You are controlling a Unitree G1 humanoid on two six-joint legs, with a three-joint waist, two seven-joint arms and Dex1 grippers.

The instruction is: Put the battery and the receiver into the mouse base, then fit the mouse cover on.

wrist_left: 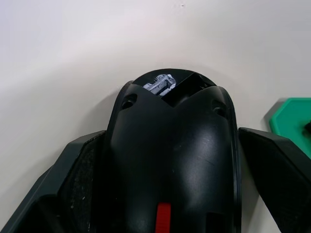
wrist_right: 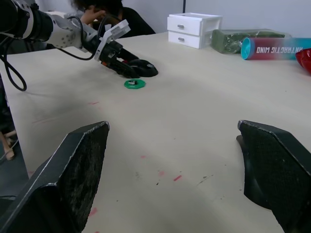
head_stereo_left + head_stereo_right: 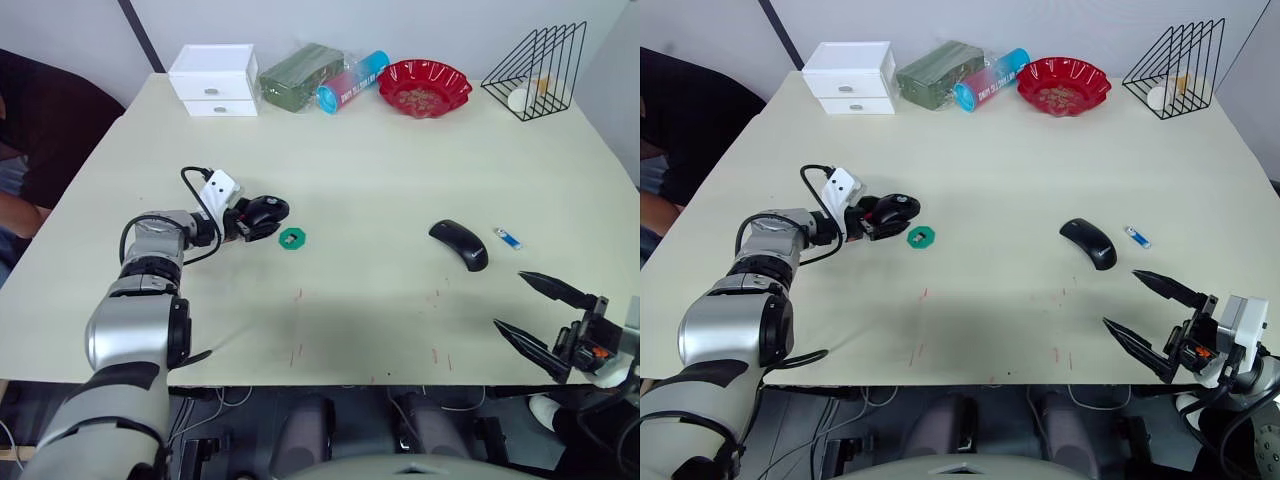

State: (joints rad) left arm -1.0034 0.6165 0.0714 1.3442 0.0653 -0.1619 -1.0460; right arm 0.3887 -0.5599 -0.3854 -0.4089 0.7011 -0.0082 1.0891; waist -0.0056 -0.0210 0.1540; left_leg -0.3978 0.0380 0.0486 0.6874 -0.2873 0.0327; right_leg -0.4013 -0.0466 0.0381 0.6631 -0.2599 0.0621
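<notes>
Mouse base [image 3: 266,211] is sitting at nine o'clock in the head views, flanked by the left gripper [image 3: 250,218]; one cover [image 3: 459,244], one battery [image 3: 508,238] are lying at three. Left wrist: fingers are closing around its rigid, glossy, likely slippery sides. Right wrist: right gripper [image 2: 177,174] is hovering, jaws spread.

The two head views look down from high up over the pale cream flat table [image 3: 400,170], facing forward. Both share the whole tabletop, out to the white two-drawer box [image 3: 213,80] at 11 o'clock and the black wire rack [image 3: 1175,68] at 1 o'clock. The left wrist view sits very close to the black oval mouse base with a red part [image 1: 170,160]. The right wrist view looks low across the table and also sees the drawer box.
</notes>
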